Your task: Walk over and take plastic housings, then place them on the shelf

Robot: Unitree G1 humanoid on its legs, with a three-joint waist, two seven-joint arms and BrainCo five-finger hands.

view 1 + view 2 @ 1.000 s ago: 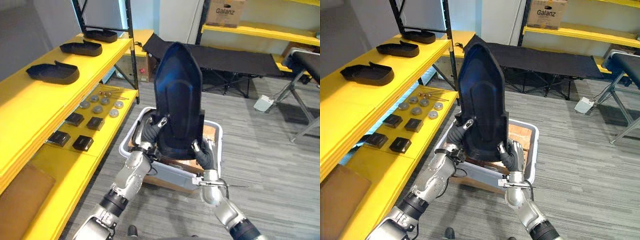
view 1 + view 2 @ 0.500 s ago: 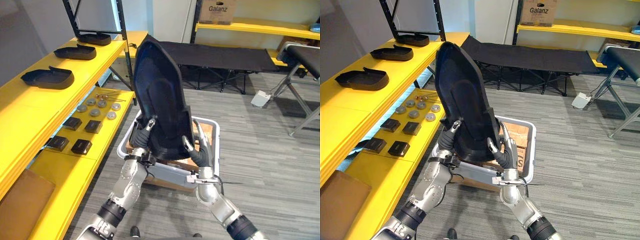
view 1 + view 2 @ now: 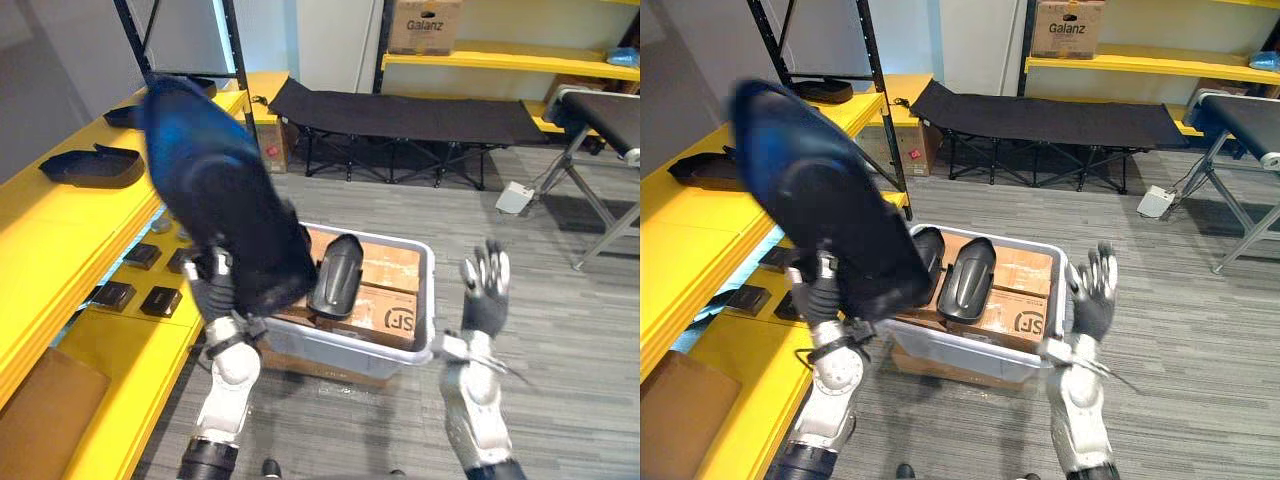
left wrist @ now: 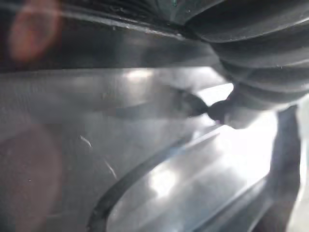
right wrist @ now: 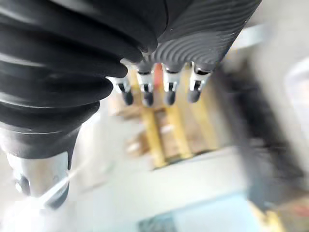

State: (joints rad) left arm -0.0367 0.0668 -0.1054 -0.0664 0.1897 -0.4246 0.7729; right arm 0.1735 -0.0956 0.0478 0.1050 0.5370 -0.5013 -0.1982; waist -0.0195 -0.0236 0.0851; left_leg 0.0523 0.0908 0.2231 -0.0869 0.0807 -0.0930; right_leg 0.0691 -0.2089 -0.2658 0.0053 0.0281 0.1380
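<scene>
One plastic housing (image 3: pixel 225 215), gripped by the left robot hand (image 3: pixel 214 290), leans toward the nine-o'clock shelf (image 3: pixel 45 215); the right robot hand (image 3: pixel 485 300) spreads wide, empty.

Left eye view: from the head, aimed down and forward; white bin (image 3: pixel 350 352) at centre, yellow shelf (image 3: pixel 50 220) at left, grey floor (image 3: pixel 560 330) at right.
Right eye view: same height and aim, set slightly to the right; shares bin, shelf, floor and both arms.
Left wrist view: very close against the large dark housing (image 4: pixel 120 145); ribbed cover in one corner.
Right wrist view: looking along the right hand (image 5: pixel 147 89), fingers straight; blurred surroundings well beyond.
</scene>
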